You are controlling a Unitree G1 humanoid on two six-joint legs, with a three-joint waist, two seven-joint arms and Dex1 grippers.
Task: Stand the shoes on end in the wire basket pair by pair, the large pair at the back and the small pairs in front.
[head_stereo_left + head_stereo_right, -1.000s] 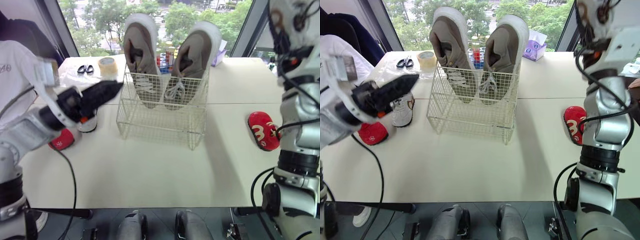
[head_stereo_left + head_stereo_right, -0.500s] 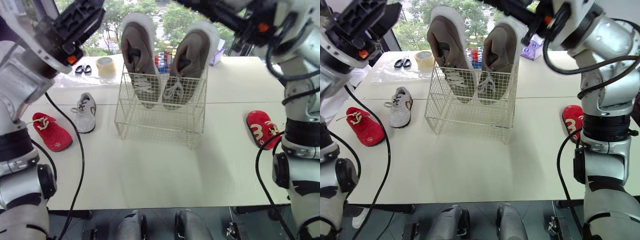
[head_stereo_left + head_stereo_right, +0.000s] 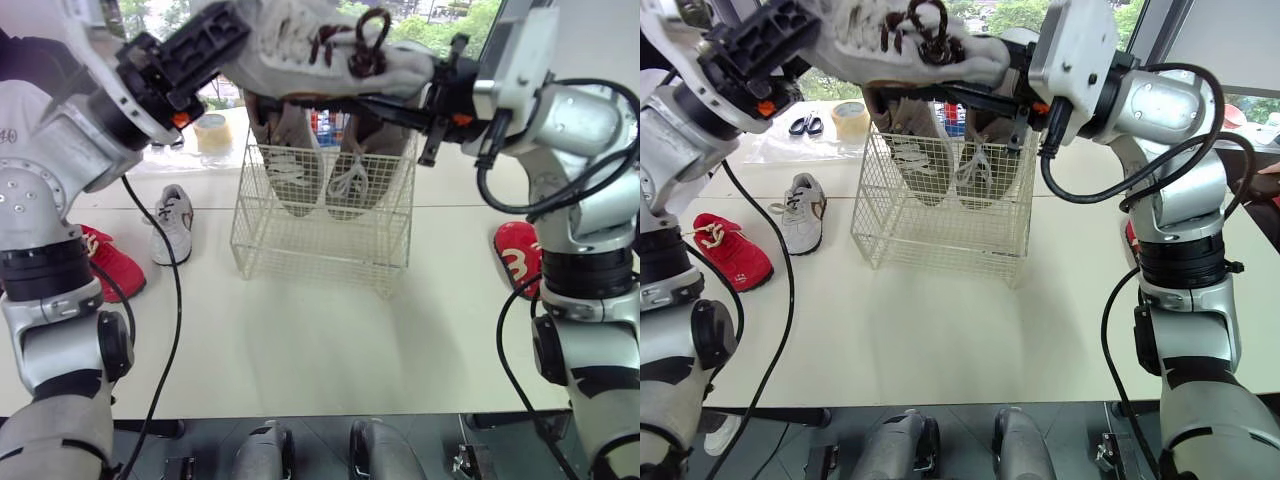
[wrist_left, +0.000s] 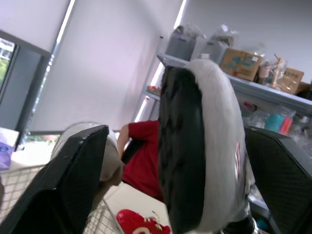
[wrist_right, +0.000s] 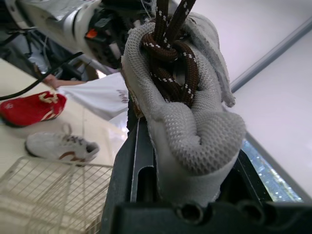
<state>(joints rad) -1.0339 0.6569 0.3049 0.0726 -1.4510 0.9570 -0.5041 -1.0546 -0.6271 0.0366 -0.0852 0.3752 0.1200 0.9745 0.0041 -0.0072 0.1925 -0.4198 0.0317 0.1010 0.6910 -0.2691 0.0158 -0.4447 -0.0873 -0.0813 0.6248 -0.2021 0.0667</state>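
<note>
One big white table [image 3: 300,340] carries everything. The cream wire basket [image 3: 320,235] sits in the middle of it, a bit toward the far side. The pair of large taupe shoes with white soles [image 3: 283,160] is already standing on end against the basket's back wall, heels up and laces facing forward. So I'd call the "large pair at the back" part done, with the front half of the basket free for the little ones.

The shoe in play is a small grey mesh shoe with brown laces [image 3: 320,45]. It's held lying flat in the air, above the basket and the tops of the big shoes, stretched between both arms. The right gripper [image 5: 187,146] has its jaws clamped on one end of it, with the mesh squeezed between the black fingers. The left gripper [image 4: 178,132] is at the other end with its jaws spread wider than the sole. One finger is up against the shoe's upper and there's a visible gap on the sole side, so I read that as not gripping. My guess is a hand-over or a re-grip, so the shoe can be tipped upright before it goes in.

Its likely partner, a small white shoe with brown trim [image 3: 170,222], lies on the table left of the basket. A small red shoe [image 3: 730,262] is just beside that, nearer the left edge. The other small red shoe [image 3: 520,260] is well apart from it, over on the right.

A tan tape roll [image 3: 212,132] and black-handled scissors [image 3: 800,126] sit at the far left, out of the way.
</note>
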